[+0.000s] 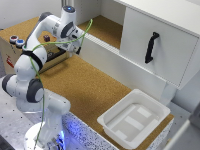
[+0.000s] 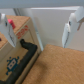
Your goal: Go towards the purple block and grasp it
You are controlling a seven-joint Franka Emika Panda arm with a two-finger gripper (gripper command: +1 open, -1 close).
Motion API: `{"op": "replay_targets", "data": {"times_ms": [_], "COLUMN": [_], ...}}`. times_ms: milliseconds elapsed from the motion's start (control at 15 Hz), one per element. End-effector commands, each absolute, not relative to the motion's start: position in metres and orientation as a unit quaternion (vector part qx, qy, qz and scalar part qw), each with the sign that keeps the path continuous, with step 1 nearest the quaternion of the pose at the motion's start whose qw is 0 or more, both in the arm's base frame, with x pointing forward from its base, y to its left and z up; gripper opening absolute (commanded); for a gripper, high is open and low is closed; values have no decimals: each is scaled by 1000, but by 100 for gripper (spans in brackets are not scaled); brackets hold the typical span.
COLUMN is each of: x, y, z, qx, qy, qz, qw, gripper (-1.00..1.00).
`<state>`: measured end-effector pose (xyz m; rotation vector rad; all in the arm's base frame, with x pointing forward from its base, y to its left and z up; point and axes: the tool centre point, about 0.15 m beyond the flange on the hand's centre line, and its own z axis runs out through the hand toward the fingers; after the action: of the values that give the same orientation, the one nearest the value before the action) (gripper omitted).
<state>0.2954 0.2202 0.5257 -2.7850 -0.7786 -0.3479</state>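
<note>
While the gripper (image 1: 78, 49) hung open and empty by the wooden box (image 1: 49, 59), what seemed to be the purple block (image 1: 46, 37) sat on that box's top, too blurred to be sure. It looked small, rigid and light, best pinched across opposite flat sides. Cork-like tabletop (image 1: 90, 90) offered room, with a white bin (image 1: 134, 118) well apart and a cabinet (image 1: 160, 35) behind.

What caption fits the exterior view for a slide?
Franka arm's gripper poised over a wooden box on a cork tabletop; white tray nearby.
</note>
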Motion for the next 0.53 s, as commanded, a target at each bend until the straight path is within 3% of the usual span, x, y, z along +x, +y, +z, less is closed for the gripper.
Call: {"op": "replay_targets", "data": {"times_ms": [0,467], "x": [327,347], "y": [326,401], "z": [537,522], "qx": [-922,-852], "qy": [-380,-521], "qz": [-57,-51], "qw": [39,-11], "gripper": [100,100]}}
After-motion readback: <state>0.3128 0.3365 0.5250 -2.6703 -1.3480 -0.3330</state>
